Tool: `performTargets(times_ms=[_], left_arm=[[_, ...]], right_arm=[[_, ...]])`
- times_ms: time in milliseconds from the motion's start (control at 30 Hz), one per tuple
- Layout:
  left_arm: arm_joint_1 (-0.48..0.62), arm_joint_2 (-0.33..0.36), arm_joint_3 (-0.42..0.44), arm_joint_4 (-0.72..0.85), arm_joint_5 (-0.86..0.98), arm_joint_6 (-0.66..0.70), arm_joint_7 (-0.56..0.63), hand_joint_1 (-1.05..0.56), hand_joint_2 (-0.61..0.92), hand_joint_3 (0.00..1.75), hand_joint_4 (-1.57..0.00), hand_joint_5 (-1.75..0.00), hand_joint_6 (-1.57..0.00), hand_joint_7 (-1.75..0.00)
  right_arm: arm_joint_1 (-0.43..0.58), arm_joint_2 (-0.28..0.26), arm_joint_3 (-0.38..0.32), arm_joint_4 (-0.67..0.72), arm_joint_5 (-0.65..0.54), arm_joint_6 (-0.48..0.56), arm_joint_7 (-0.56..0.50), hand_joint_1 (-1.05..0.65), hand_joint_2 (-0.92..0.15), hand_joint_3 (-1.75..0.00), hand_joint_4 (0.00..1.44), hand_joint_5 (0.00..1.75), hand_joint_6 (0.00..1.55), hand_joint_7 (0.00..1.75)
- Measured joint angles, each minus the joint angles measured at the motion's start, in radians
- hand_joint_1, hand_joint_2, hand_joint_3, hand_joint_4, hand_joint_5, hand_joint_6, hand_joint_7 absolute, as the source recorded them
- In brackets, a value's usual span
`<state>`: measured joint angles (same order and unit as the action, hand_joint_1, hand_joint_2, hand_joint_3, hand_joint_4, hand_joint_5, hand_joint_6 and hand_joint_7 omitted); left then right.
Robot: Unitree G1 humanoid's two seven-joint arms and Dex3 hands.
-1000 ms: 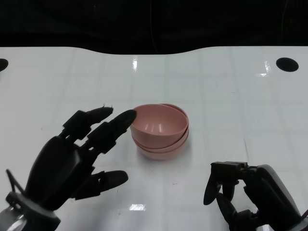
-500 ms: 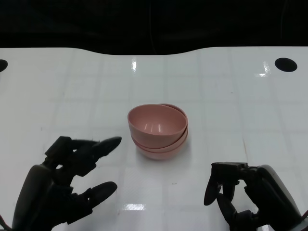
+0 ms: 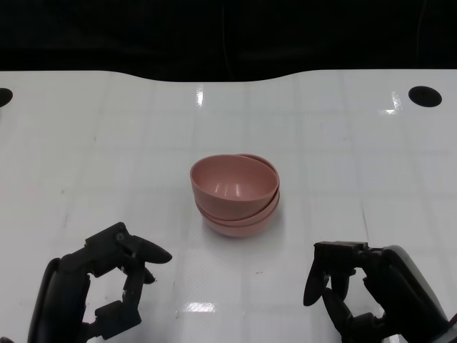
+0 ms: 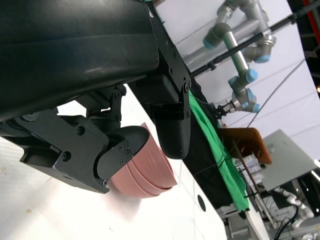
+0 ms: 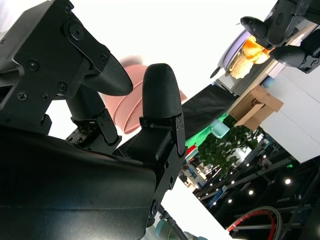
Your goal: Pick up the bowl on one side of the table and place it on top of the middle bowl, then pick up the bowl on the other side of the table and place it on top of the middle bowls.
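We see the bowls (image 3: 235,196) stacked mid-surface between our empty, curled left robot hand (image 3: 100,289) and right robot hand (image 3: 364,289).

Three pink bowls (image 3: 235,193), stacked; two hands (image 3: 93,293).

bowls (image 3: 235,194) stacked mid-table (image 3: 343,143) (hands nearer)

1. A glossy white table (image 3: 343,143) fills most of the head view, its far edge wavy against a black background.
2. A black round hole (image 3: 425,96) sits at the table's upper right.
3. Part of another dark hole (image 3: 3,96) shows at the left edge.
4. Green cloth (image 4: 215,145) hangs right of centre in the left wrist view.
5. A grey robot arm with blue joints (image 4: 240,55) stands in that view's upper right.
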<state>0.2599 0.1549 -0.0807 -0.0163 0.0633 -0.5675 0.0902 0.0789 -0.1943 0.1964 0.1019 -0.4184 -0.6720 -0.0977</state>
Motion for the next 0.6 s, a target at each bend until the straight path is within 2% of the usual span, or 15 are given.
performTargets(times_ms=[267,600], left_arm=[[0.002,-0.042,0.013,0.015,-0.027,0.023,-0.044,-0.07,0.38,1.46,-0.89,-1.75,-0.8,-1.6],[0.026,-0.046,0.027,0.003,-0.049,0.029,-0.111,-0.1,0.38,1.43,-0.9,-1.75,-0.78,-1.64]], right_arm=[[0.004,-0.007,-0.004,0.01,0.022,0.0,0.005,-0.07,-0.13,-1.69,0.91,1.75,0.83,1.47],[0.025,-0.009,-0.01,0.005,0.025,-0.003,0.007,-0.09,-0.15,-1.66,0.91,1.75,0.82,1.44]])
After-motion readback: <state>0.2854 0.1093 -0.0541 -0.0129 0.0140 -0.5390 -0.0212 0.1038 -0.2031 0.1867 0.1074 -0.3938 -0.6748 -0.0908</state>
